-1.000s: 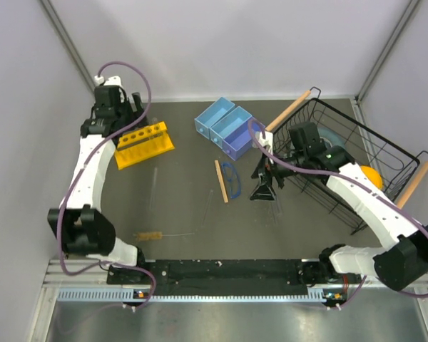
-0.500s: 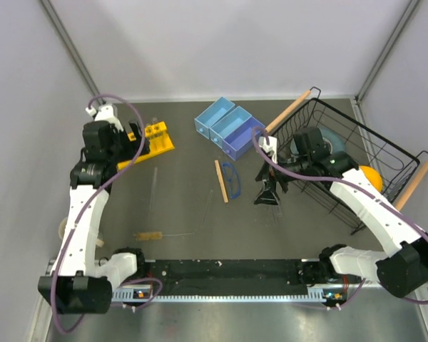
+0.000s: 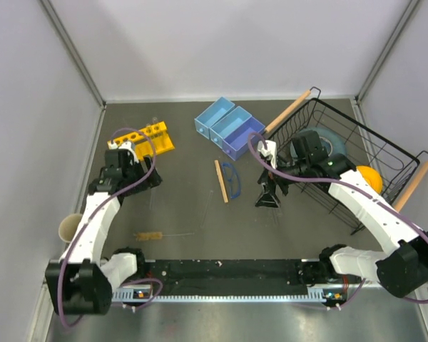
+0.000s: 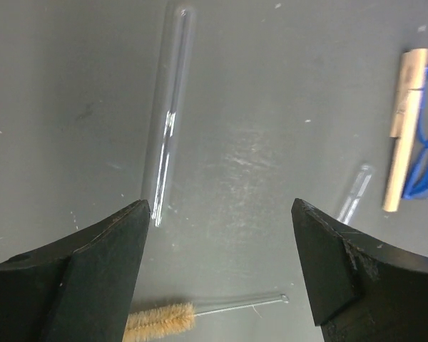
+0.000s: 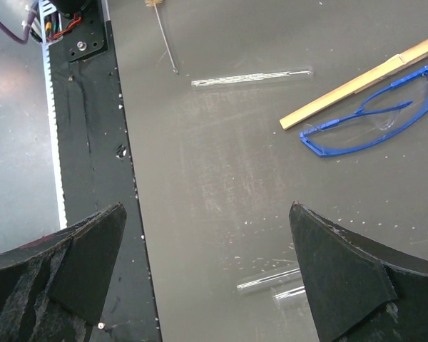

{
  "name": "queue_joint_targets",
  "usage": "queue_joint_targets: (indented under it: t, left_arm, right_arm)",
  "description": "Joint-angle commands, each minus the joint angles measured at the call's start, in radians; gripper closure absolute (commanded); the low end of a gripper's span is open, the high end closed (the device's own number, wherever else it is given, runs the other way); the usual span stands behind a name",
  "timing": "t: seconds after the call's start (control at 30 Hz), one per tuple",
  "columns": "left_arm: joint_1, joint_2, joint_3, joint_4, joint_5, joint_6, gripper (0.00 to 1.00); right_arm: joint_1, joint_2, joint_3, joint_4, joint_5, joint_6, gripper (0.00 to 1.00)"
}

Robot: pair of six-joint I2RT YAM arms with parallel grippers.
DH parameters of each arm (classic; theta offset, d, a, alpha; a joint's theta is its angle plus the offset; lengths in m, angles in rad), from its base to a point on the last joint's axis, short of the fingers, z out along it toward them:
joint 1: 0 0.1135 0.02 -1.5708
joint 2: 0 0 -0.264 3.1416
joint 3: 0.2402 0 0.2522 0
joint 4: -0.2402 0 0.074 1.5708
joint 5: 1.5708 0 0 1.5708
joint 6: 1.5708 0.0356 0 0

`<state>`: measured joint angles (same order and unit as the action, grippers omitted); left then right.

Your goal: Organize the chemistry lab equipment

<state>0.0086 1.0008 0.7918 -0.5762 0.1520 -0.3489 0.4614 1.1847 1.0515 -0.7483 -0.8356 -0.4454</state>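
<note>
A dark grey desk (image 3: 185, 160) boxed in by pale walls carries the scattered lab gear. The left pincer (image 4: 221, 208) hangs over the desk's left half with its jaws spread wide and nothing between them. In its wrist view a long glass tube (image 4: 167, 128) lies on the surface just off the left fingertip. The bristle brush (image 4: 160, 320) lies crosswise nearer the arm bases, its thin handle running right, and a shorter glass tube (image 4: 355, 194) lies off to the right. The right pincer (image 5: 207, 208) is likewise released and empty, poised over bare desk near the middle, just beside the left side of the black wire basket (image 3: 396, 153). To its left lie the blue safety glasses (image 3: 232, 182), with the wooden stick (image 3: 221, 181) along their left edge, touching or just beside them. Two more clear tubes (image 5: 267, 279) lie close together between the right pincer's fingers, low in its wrist view. A yellow rack (image 3: 144, 139) and two blue bins (image 3: 228, 127) stand at the far side.
</note>
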Motion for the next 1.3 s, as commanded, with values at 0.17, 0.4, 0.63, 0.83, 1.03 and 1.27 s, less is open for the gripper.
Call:
queue_joint_targets:
  t: [0.17, 0.4, 0.63, 0.83, 1.03, 1.27]
  left_arm:
    - [0.002, 0.37, 0.078, 0.006, -0.072, -0.004, 0.29]
    - [-0.002, 0.496, 0.124, -0.02, -0.114, -0.009, 0.37]
    - [-0.004, 0.573, 0.136, -0.047, -0.135, -0.005, 0.39]
    - [-0.006, 0.598, 0.138, -0.06, -0.144, -0.002, 0.47]
    - [-0.039, 0.599, 0.133, -0.062, -0.173, -0.005, 0.67]
    - [-0.068, 0.573, 0.119, -0.031, -0.103, -0.016, 0.81]
  right_arm:
    - [-0.007, 0.004, -0.007, 0.024, -0.007, -0.019, 0.01]
    - [-0.009, 0.007, -0.018, 0.049, -0.017, -0.006, 0.01]
    - [-0.007, 0.012, -0.021, 0.075, -0.026, 0.02, 0.01]
    - [-0.007, 0.013, -0.021, 0.087, -0.042, 0.042, 0.01]
    - [-0.009, 0.012, -0.022, 0.092, -0.053, 0.054, 0.01]
    - [-0.007, 0.01, -0.028, 0.104, -0.106, 0.082, 0.01]
